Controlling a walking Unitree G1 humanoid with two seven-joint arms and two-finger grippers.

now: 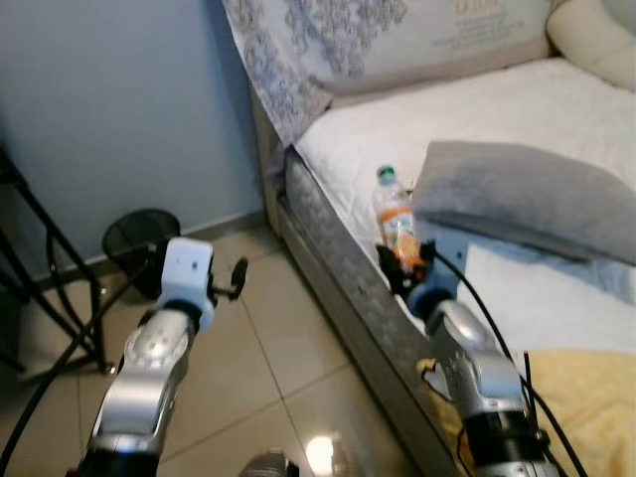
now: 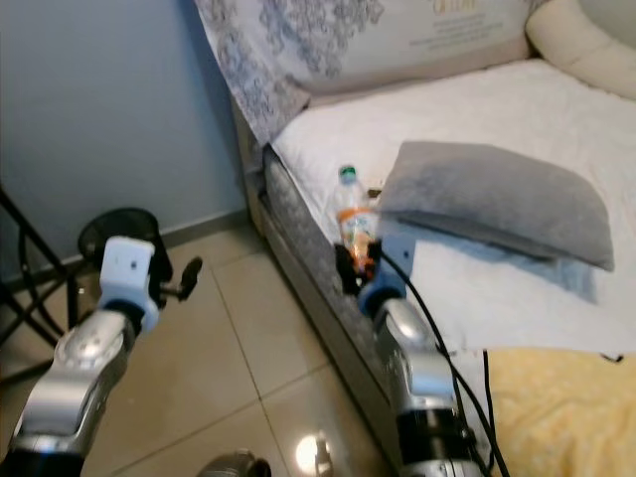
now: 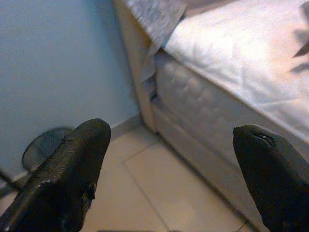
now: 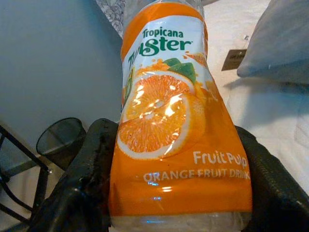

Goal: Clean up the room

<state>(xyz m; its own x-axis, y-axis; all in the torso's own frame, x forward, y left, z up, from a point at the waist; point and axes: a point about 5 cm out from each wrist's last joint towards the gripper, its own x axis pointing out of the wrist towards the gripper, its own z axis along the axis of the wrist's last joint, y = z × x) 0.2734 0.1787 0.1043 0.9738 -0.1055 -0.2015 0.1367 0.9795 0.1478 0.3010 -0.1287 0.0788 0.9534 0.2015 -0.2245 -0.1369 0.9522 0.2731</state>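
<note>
**Right gripper clamps an orange drink bottle at the bed's edge**

The right gripper (image 1: 405, 266) has its two black fingers closed on the lower body of the bottle (image 1: 395, 221), an orange fruit drink with a green cap. In the right wrist view the bottle (image 4: 174, 121) sits directly between the fingers, one pad on each side of the label, so the thing to be cleared lies straight ahead of this gripper and inside its grasp. The bottle's long axis stands roughly upright, cap away from the wrist, at the near edge of the bed (image 1: 517, 109). A grey pillow (image 1: 527, 199) lies just beyond the gripper, on its outer side, close to the bottle.

The left gripper (image 1: 237, 278) hovers over the tiled floor (image 1: 268, 348) with its fingers spread apart and nothing between them, well apart from the bottle. A black mesh wastebasket (image 1: 141, 238) stands against the wall ahead of the left gripper, across the floor from the right one. If the bottle is rubbish, the carry would probably swing that way.
</note>
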